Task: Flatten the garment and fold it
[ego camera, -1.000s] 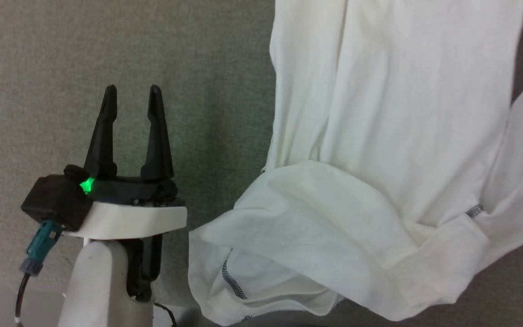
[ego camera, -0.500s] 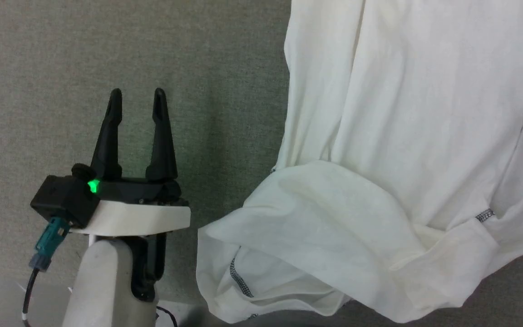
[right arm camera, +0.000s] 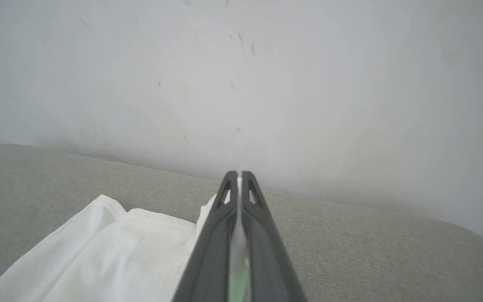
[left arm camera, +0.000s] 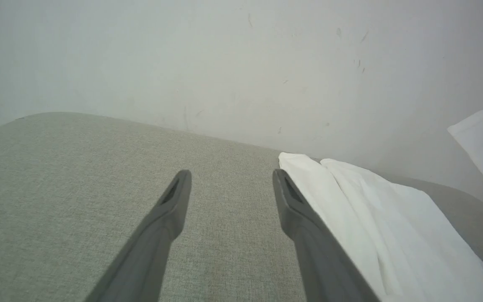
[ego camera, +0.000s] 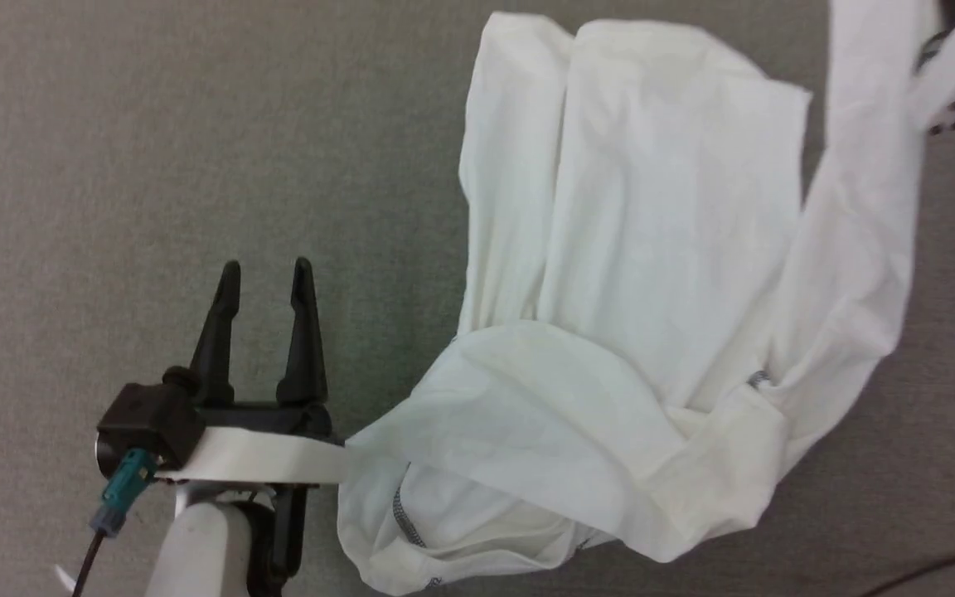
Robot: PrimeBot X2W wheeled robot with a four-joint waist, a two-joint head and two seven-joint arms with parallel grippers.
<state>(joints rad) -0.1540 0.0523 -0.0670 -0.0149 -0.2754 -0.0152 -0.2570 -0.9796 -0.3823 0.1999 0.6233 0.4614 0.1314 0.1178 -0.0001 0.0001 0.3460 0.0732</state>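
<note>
The garment [ego camera: 652, 274], a white thin top, lies crumpled on the grey cloth surface at the centre and right of the head view, with its lower part folded over and dark zigzag stitching [ego camera: 399, 518] showing near the front. One sleeve [ego camera: 867, 207] runs up toward the top right corner. In the right wrist view my right gripper [right arm camera: 238, 176] is shut with a strip of white cloth pinched between its fingers. My left gripper [ego camera: 266, 278] stands open over bare surface, left of the garment [left arm camera: 371, 209] and apart from it.
The grey fabric-covered surface [ego camera: 154, 166] stretches wide to the left of the garment. A pale wall [left arm camera: 224, 63] rises behind its far edge. Dark cables [ego camera: 942, 564] lie at the lower right of the head view.
The head view has shifted and takes in more of the surface and the garment's top edge. The sleeve at the right now stretches up toward the top right corner. The left gripper stays open.
</note>
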